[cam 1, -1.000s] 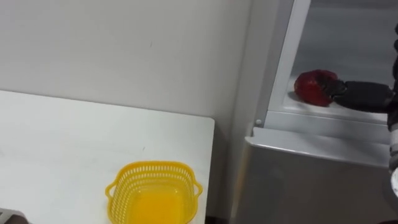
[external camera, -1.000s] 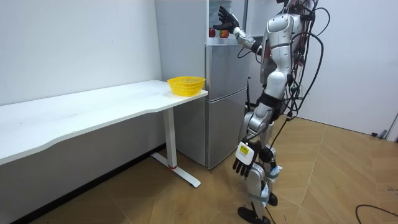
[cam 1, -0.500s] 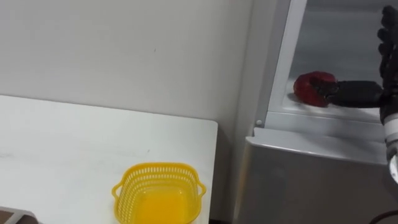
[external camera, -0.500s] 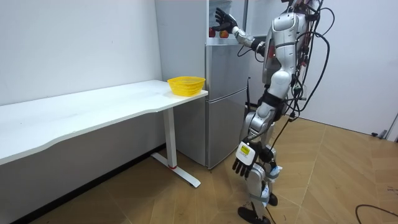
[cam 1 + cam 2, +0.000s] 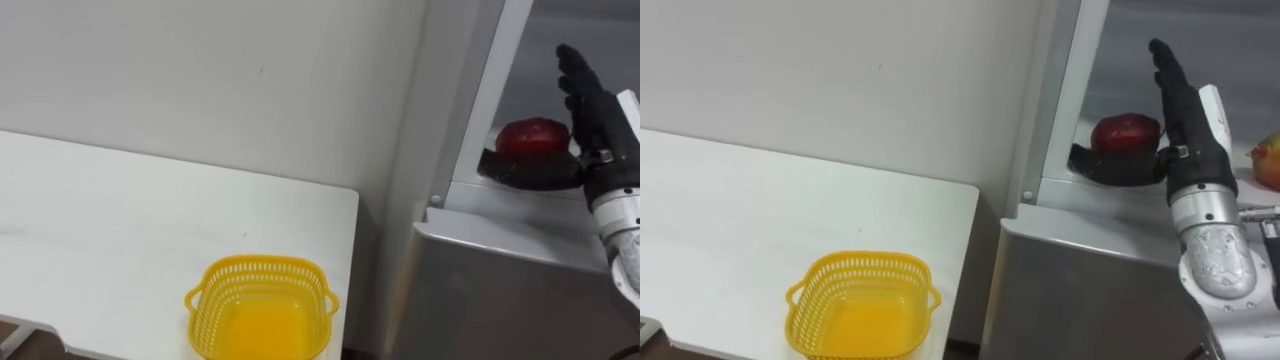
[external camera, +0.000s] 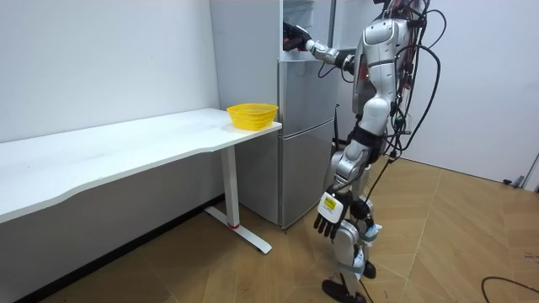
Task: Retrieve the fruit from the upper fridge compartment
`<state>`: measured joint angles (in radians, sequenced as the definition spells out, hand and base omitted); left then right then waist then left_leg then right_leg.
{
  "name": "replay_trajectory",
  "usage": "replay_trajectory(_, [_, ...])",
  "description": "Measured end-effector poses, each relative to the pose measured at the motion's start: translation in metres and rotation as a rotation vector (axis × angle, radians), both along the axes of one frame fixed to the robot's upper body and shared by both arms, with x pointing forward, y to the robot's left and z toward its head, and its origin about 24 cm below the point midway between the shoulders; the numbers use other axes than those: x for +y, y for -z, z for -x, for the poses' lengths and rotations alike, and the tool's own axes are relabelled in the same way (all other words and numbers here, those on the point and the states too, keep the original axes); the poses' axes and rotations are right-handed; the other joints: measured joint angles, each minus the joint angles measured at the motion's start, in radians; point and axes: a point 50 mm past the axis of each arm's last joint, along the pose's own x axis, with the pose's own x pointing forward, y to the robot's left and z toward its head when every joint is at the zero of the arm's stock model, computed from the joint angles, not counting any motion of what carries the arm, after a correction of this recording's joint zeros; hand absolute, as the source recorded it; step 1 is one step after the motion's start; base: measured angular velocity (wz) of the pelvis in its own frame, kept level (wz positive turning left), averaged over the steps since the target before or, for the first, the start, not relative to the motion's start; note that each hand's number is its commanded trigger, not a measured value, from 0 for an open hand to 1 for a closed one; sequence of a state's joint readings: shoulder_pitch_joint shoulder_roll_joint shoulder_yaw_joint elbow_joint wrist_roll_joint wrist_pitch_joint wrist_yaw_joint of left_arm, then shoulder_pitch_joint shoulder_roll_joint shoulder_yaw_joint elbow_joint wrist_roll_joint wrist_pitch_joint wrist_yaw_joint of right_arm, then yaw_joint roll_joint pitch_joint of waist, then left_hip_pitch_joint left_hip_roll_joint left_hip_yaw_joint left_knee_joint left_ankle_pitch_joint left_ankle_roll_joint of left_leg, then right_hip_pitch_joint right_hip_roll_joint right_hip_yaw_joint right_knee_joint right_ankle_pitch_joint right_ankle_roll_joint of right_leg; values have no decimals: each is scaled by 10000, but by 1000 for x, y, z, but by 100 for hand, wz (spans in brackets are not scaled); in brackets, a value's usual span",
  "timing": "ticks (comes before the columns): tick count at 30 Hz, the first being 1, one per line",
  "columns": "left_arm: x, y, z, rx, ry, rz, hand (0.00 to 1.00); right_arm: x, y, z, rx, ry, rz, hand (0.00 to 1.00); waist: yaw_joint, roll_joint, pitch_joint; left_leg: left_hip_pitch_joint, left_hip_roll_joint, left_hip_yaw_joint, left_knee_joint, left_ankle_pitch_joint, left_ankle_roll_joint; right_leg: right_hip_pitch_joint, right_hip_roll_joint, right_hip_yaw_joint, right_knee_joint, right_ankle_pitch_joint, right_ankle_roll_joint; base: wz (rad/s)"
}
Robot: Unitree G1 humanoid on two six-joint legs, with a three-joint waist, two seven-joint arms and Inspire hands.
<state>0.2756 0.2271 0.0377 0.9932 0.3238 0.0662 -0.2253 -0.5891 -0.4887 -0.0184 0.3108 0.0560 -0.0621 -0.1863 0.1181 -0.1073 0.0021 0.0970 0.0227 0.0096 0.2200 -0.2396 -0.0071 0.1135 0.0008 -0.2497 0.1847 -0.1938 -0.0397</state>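
A red apple sits on the shelf of the open upper fridge compartment. My right hand stands just to its right, open, with straight fingers pointing up. Its thumb stretches left along the front of the apple, low down, and hides the apple's base. In the room view I stand close to the fridge with my right hand reaching into the top compartment. My left hand hangs low beside my leg, fingers relaxed.
A yellow plastic basket stands on the white table, near the corner next to the fridge. The shut lower fridge door is below the shelf. Another reddish-yellow fruit lies on the shelf, to the right of my hand.
My right hand has moved forward into the upper compartment, up against the apple, its fingers now upright. The eye view has shifted a little.
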Motion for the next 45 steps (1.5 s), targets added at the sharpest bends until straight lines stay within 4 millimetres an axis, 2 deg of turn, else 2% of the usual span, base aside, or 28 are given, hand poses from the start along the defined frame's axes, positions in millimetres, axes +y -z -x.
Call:
replay_trajectory(9, [1,0,2,228,-93,-39,0,-7,7,-9,817,59,-160,0,-10,-105,48,-19,-6,-53,47,0,-1,-6,-35,16,16,0,-1,1])
replay_trajectory(19, [2,0,3,349,-152,-130,0,-12,9,-13,1371,-76,-222,0,-10,-256,-52,-70,-31,-120,155,0,-1,6,-69,-3,23,-2,-3,1])
replay_trajectory(27, [3,0,2,393,-166,-152,0,-13,12,-16,1670,-129,-271,0,-7,-222,-26,-1,-29,-120,153,-1,0,70,-67,7,18,-1,-3,0])
replay_trajectory(31, [3,-1,2,395,-177,-150,0,-15,10,-19,1745,-191,-460,0,-13,-170,10,0,-30,-121,153,-1,0,73,-65,20,10,-1,-3,0])
replay_trajectory(32, [3,-1,2,396,-176,-157,0,-16,12,-19,1822,-217,-688,0,-8,-124,42,4,-30,-124,154,-1,0,93,-65,14,4,-1,-3,0])
replay_trajectory(34, [3,-1,3,457,-207,-170,0,-18,14,-20,1890,-286,-1006,0,-13,-152,21,17,-29,-123,156,-1,0,117,-65,12,5,-2,-3,0])
replay_trajectory(35, [4,-1,3,485,-226,-182,0,-19,15,-20,1939,-335,-1036,0,-14,-125,40,19,-27,-124,157,-1,0,120,-63,11,6,-1,-4,0])
replay_trajectory(40, [5,-1,3,568,-257,-269,0,-22,17,-25,2363,-493,-1012,1,-5,-126,37,15,-29,-111,168,-1,0,168,-61,33,10,-1,-3,0])
replay_trajectory(41, [5,-1,2,589,-268,-285,0,-23,17,-25,2451,-505,-1006,65,-3,-123,38,16,-30,-110,177,-1,0,178,-59,37,12,-1,-4,0])
replay_trajectory(42, [6,-1,2,594,-273,-291,0,-23,18,-25,2491,-515,-980,100,1,-122,38,16,-30,-111,180,-1,0,183,-58,38,12,-1,-4,0])
replay_trajectory(45, [6,-1,2,680,-313,-335,0,-26,19,-25,2629,-514,-906,100,38,-102,31,14,-28,-127,187,-2,-1,189,-34,29,12,-1,-5,0])
